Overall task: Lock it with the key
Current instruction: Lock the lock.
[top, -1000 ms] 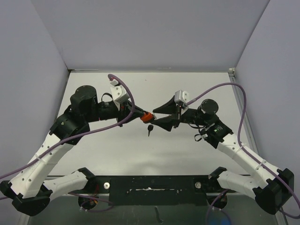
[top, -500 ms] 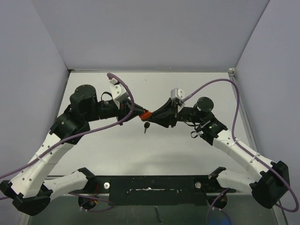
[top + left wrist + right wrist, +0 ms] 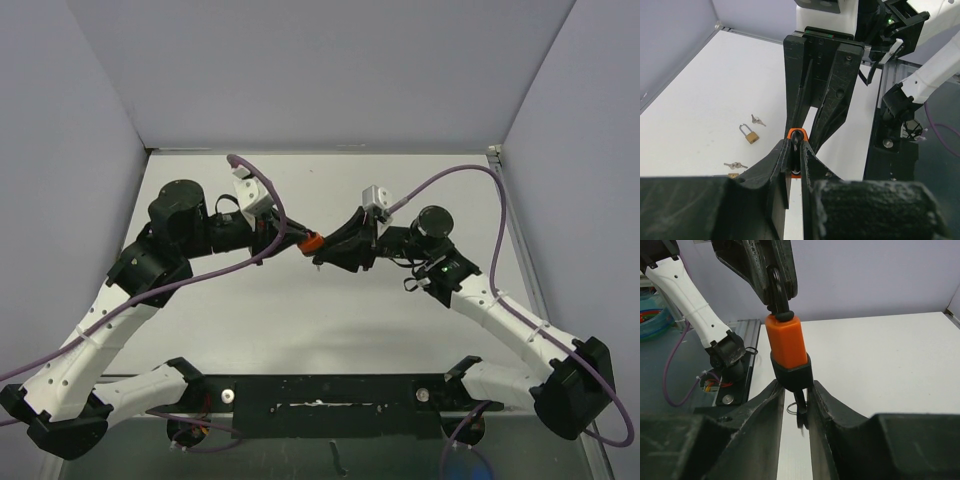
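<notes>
As left hand [image 3: 796, 150] grips 1 padlock [image 3: 786, 340], right hand [image 3: 795, 390] closes around 1 key [image 3: 800, 412].

Left gripper [image 3: 796, 155] clamped tight, pointing right; right gripper [image 3: 796, 392] pinched narrow, pointing left (tips meeting).

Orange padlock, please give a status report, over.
Left gripper shut on top of orange padlock with black base. Right gripper: jaws flank small dark key beneath it, grip unclear. Nothing blocking.
</notes>
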`<state>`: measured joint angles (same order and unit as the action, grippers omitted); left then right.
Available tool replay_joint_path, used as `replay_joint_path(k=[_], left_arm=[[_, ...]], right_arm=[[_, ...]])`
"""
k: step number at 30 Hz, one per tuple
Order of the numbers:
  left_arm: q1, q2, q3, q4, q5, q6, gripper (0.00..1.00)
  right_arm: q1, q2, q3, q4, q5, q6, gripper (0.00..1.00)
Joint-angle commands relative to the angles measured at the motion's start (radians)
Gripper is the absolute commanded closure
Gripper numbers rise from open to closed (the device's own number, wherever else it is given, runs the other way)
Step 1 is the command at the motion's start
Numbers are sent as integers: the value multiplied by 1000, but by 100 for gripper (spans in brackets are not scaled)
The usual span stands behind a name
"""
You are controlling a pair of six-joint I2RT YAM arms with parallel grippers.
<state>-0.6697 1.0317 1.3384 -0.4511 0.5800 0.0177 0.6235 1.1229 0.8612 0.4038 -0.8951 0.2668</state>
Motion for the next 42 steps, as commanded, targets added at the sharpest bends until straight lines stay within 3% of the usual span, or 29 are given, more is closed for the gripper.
replay_joint_path(k=[1, 4, 8, 29, 42], left_arm=[[9, -7, 50, 128, -22, -12, 100], [12, -3, 46, 148, -31, -17, 100], [15, -1, 47, 152, -37, -21, 100], [59, -7, 136, 281, -178, 34, 100], [71, -56, 51, 475, -287, 44, 100]], right_arm=[[6, 12, 13, 98, -34, 36, 74], [7, 19, 15, 101, -42, 43, 76], [9, 19, 10, 105, -39, 45, 100], [43, 65, -103, -9, 42, -42, 100], [86, 167, -197, 176, 124, 67, 100]])
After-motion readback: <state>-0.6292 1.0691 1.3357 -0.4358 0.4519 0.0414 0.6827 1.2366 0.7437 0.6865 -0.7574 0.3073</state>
